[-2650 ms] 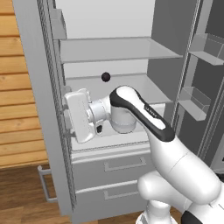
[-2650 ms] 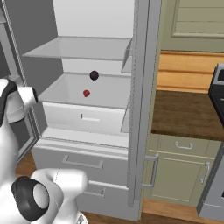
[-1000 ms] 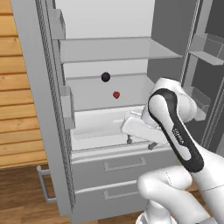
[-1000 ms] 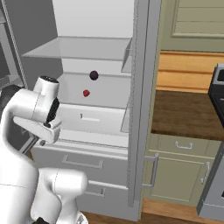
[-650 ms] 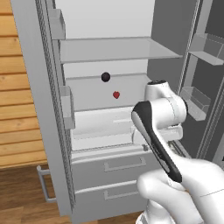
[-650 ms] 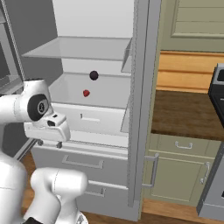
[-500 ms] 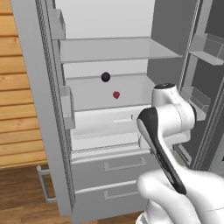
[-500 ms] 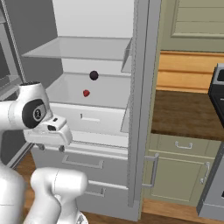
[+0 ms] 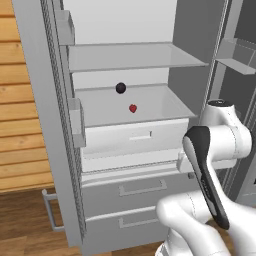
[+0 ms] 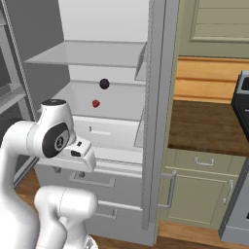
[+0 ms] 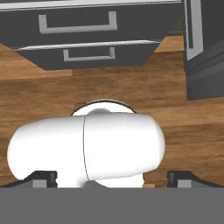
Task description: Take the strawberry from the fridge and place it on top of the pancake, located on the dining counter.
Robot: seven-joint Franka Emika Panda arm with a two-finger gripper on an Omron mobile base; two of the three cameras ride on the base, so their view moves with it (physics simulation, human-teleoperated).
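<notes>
Open light-grey fridge (image 9: pixel 50 125): tiny red strawberry (image 9: pixel 132 108) mid-shelf, dark round fruit (image 9: pixel 120 88) behind it toward the back edge.
Two-finger gripper (image 11: pixel 111 177) spread wide, empty, aimed at wooden floor (image 11: pixel 183 127) before the fridge drawers (image 11: pixel 78 37).

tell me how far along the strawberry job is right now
Done: the fridge stands open, its shelves exposed. In hand: nothing; the pincer is open and empty, aimed down at the wood floor in front of the two lower drawers. Left: nearly everything. The strawberry sits on the shelf near the dark round fruit, untouched, so reaching in, grasping it and carrying it to the pancake all remain.
</notes>
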